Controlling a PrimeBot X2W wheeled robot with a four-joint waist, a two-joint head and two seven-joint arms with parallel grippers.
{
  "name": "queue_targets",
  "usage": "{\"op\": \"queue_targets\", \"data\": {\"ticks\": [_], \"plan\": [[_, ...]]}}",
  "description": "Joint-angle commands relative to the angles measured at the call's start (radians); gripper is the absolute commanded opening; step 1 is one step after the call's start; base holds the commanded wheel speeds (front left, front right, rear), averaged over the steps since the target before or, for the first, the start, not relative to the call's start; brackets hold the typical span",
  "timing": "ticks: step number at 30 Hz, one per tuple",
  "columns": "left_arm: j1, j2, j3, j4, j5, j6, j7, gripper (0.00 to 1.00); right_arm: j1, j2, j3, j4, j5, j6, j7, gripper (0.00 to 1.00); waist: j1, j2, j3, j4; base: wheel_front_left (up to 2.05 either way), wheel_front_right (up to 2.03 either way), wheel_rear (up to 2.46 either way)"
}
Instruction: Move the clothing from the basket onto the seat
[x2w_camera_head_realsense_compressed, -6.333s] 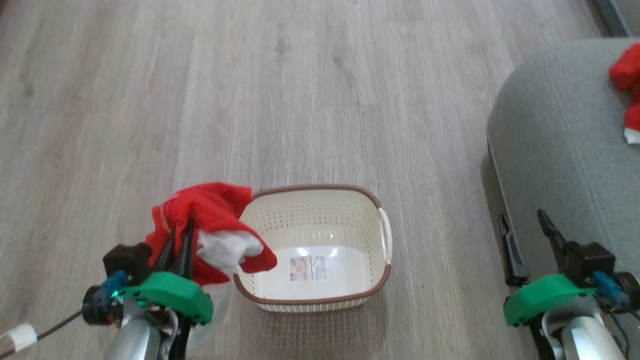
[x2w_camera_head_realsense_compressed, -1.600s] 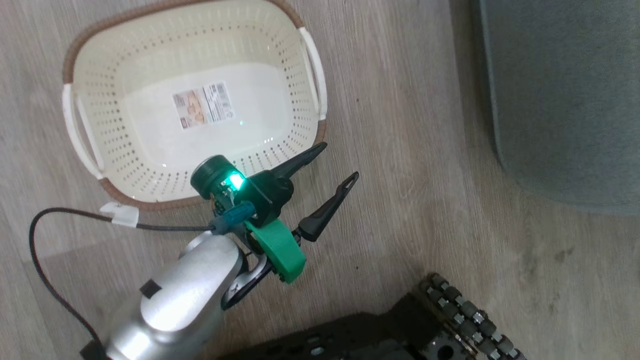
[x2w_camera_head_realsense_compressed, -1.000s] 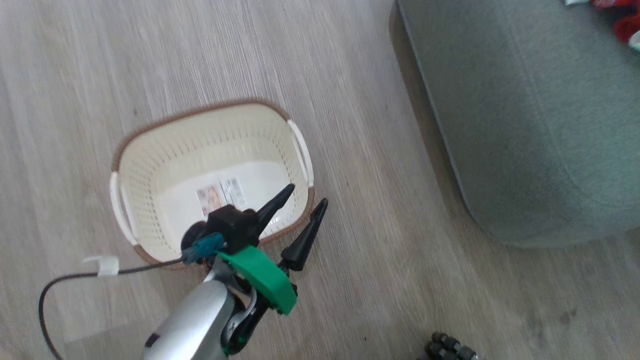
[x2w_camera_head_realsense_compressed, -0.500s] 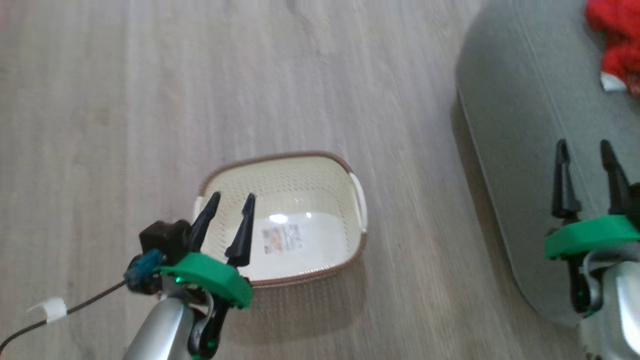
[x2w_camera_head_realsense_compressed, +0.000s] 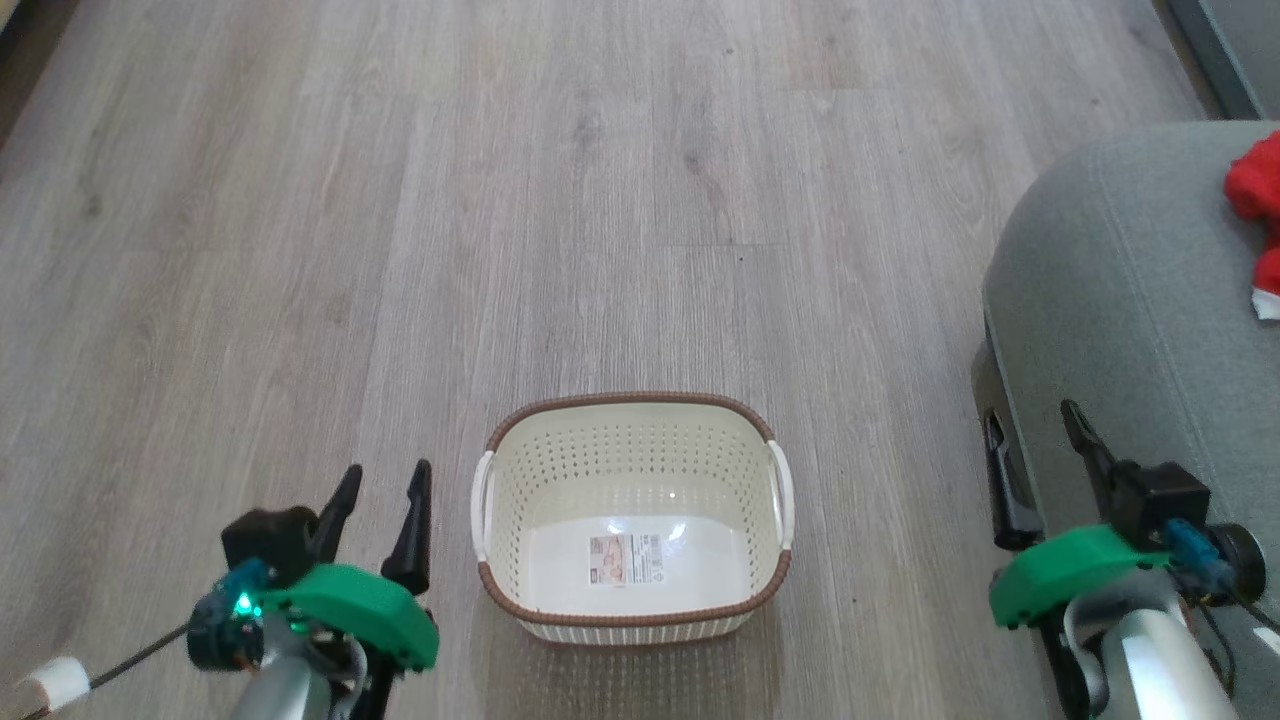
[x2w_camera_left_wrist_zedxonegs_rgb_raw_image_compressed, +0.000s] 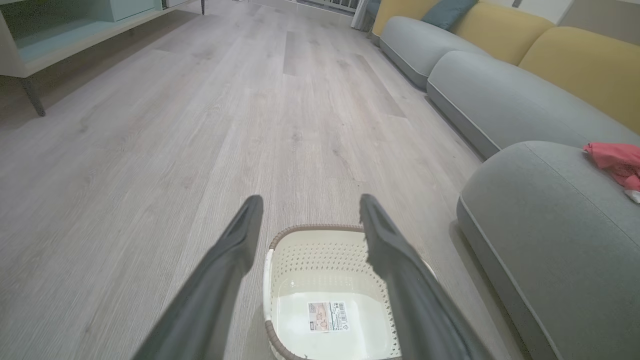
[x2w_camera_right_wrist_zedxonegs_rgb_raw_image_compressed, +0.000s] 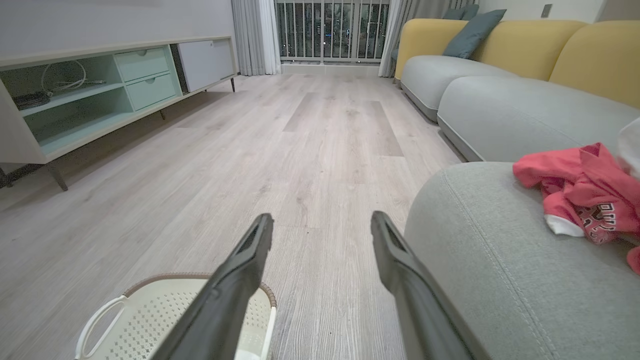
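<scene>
My left pincer (x2w_camera_head_realsense_compressed: 387, 472) and right pincer (x2w_camera_head_realsense_compressed: 1030, 412) hang with fingers apart, gripping nothing. The basket (x2w_camera_head_realsense_compressed: 630, 400) sits bare between them; the clothing (x2w_camera_head_realsense_compressed: 1258, 190) lies on the seat (x2w_camera_head_realsense_compressed: 1120, 300) beyond my right pincer. The risk, I judge: a needless reach snagging that heap off.

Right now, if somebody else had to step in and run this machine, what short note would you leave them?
Left claw: open, holding nothing, over the floor just left of the basket.
Right claw: open, holding nothing, at the near edge of the seat.
Basket: on the floor between the two claws, with no clothing in it; the label sticker shows on its bare base.
Clothing: a red heap lying on top of the seat.
Done: the basket is empty and the clothing is on the seat.
Left: nothing that I can see.
</scene>
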Motion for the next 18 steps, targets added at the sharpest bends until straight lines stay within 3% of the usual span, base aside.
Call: {"op": "queue_targets", "data": {"ticks": [1, 6, 18], "plan": [[0.002, 0.0, 0.0, 0.006, 0.0, -0.001, 0.002, 0.0, 0.0, 0.001, 0.0, 0.007, 0.001, 0.0, 0.0, 0.0, 0.0001, -0.0001, -0.001, 0.001, 0.0, 0.0, 0.0], [0.044, -0.001, -0.003, 0.059, -0.006, -0.001, 0.005, 0.0, 0.031, 0.004, -0.001, 0.066, 0.006, 0.0, 0.004, 0.0, 0.0001, -0.0001, -0.003, 0.001, 0.0, 0.0, 0.0], [0.043, -0.003, 0.021, 0.032, -0.127, -0.005, 0.041, 0.0, 0.028, 0.005, -0.005, 0.048, 0.156, 0.0, 0.041, 0.0, 0.0001, -0.0001, -0.003, -0.001, 0.0, 0.0, 0.0]]}}
